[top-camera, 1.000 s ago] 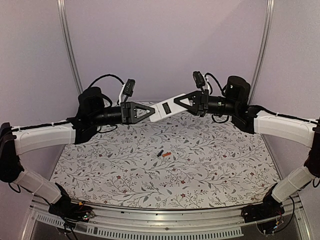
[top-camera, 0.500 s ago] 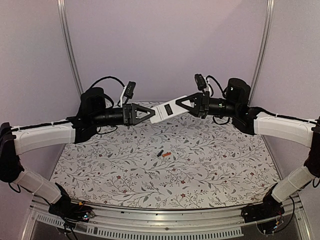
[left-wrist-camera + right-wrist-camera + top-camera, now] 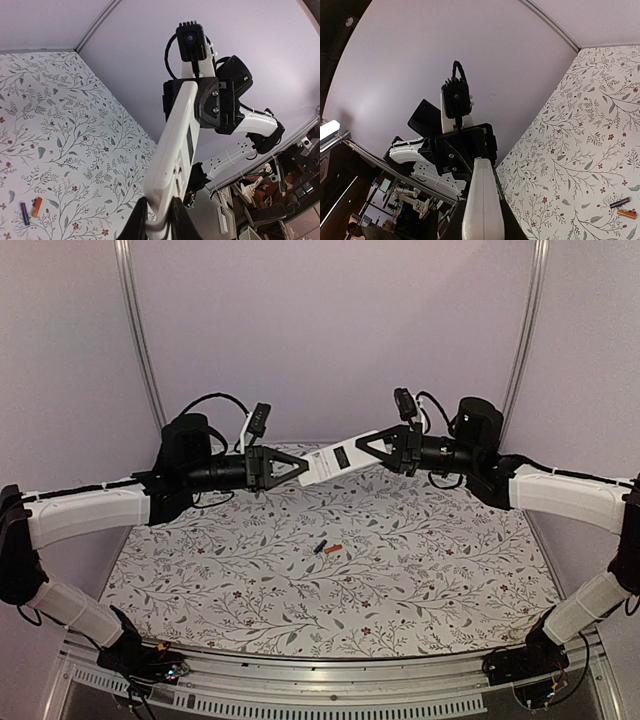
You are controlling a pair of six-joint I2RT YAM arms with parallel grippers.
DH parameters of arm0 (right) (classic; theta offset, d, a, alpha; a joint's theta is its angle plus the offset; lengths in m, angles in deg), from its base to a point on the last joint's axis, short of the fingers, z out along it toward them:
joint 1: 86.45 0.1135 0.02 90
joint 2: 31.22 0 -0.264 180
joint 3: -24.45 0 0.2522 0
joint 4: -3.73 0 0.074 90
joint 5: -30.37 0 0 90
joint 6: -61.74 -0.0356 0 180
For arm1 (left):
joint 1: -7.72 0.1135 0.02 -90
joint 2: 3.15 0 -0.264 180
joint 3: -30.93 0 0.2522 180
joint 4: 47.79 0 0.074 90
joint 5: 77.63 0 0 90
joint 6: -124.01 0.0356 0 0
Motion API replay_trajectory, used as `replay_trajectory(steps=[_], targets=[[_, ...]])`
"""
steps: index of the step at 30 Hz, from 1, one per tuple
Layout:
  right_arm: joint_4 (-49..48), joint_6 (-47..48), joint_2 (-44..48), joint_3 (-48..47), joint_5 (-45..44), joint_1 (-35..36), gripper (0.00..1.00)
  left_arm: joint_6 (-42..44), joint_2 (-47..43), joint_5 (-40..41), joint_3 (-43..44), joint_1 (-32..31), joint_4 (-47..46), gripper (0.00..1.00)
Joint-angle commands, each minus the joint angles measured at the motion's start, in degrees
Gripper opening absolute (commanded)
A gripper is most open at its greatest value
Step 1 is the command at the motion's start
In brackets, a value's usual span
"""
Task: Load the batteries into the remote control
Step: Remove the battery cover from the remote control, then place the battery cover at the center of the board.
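White remote control hangs slanted in the air over the far side of the floral table. The left gripper is pinched tight on its left end, and the right gripper is clamped on the right end. The purple-blue battery and orange-red battery lie side by side mid-table, nearer, well apart from the remote.

The remote is smooth white plastic with a faint sheen. The left gripper and right gripper are matt black plastic, and the arm shells are smooth white plastic. The table cover is matt and printed; cloth or paper, I cannot tell. The front rail is dull, ribbed metal. The walls are matt. The batteries are too small to judge.
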Motion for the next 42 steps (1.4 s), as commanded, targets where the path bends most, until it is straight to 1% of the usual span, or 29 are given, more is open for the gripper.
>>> replay_trajectory(steps=[1,5,11,15,18,23,29,34,39,42], targets=[[0.1,-0.8,1.8,0.4,-1.8,-1.2,0.00,0.6,1.1,-0.9,-0.4,1.2,2.1,0.00],[7.0,3.6,1.9,0.3,-4.5,-1.3,0.00,-0.5,1.1,-3.3,-0.4,0.7,-0.8,0.00],[12.1,8.0,1.4,1.2,-6.4,-2.3,0.00,-1.3,1.1,-4.1,-0.9,0.7,-2.7,0.00],[14.7,9.6,2.4,3.1,-7.1,-5.3,0.00,-0.4,1.7,-1.0,-1.6,1.7,0.2,0.00],[16.5,10.6,4.3,4.9,-6.9,-7.7,0.00,-1.6,3.3,1.6,-3.0,4.0,2.3,0.00],[21.9,14.2,6.7,6.6,-6.6,-8.7,0.00,-1.3,7.9,4.2,-4.7,8.3,6.6,0.00],[24.1,17.2,8.1,8.2,-3.8,-8.9,0.00,-0.4,16.0,4.9,-5.2,10.5,9.7,0.00],[24.6,18.2,8.0,9.1,-0.7,-8.8,0.00,-0.3,22.1,4.1,-5.9,12.0,8.4,0.00],[25.5,19.3,8.1,9.1,3.7,-8.8,0.00,0.0,25.6,4.3,-6.3,12.9,8.0,0.00],[26.0,19.7,8.3,9.0,4.7,-8.9,0.00,-0.3,27.7,3.8,-6.3,13.4,8.0,0.01]])
